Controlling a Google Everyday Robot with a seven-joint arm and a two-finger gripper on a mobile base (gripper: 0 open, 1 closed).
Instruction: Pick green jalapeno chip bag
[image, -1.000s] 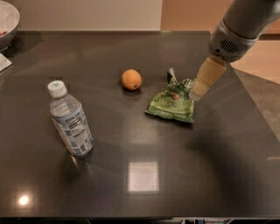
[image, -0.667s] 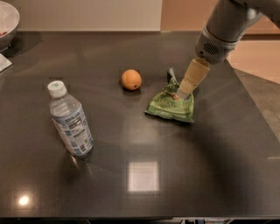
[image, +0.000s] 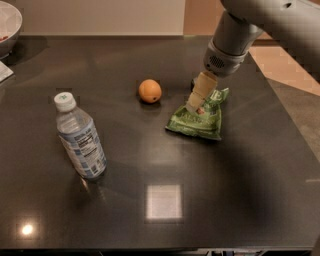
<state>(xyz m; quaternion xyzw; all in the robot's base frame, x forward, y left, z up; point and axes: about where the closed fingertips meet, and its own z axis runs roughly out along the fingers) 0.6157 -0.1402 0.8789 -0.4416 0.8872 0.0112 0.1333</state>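
Gripper: tip above upper edge of green jalapeno chip bag, how far open cannot be told | Bag: crinkled glossy film, lying flat on dark polished table (right of centre) | Nearby: round smooth orange fruit; clear plastic bottle, standing.

glossy crinkled chip bag (matt gripper above it).
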